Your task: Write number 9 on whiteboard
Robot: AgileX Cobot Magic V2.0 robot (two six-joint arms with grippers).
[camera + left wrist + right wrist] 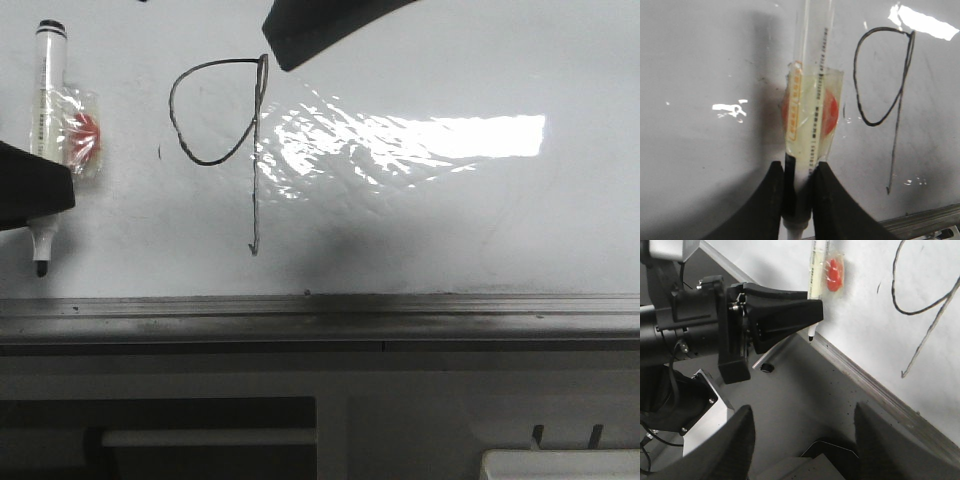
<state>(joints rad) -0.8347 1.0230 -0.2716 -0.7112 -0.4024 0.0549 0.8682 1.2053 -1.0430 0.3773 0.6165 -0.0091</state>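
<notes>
The number 9 [255, 190] is drawn in thin black line on the whiteboard [450, 220], a rounded loop with a long straight tail. It also shows in the left wrist view [897, 135] and the right wrist view [929, 332]. My left gripper [35, 190] is shut on a white marker [47, 80] wrapped in clear tape with a red spot, left of the 9, tip pointing down. The wrist view shows the jaws [799, 185] clamped on the marker [812, 100]. My right gripper [802, 440] is open and empty; it shows as a dark shape [310, 35] at the top.
A grey metal rail [320, 312] runs along the board's lower edge. A tiny black tick mark [159, 152] sits left of the loop. A bright glare patch [450, 135] lies right of the 9. A small black object [766, 368] lies on the grey surface below the rail.
</notes>
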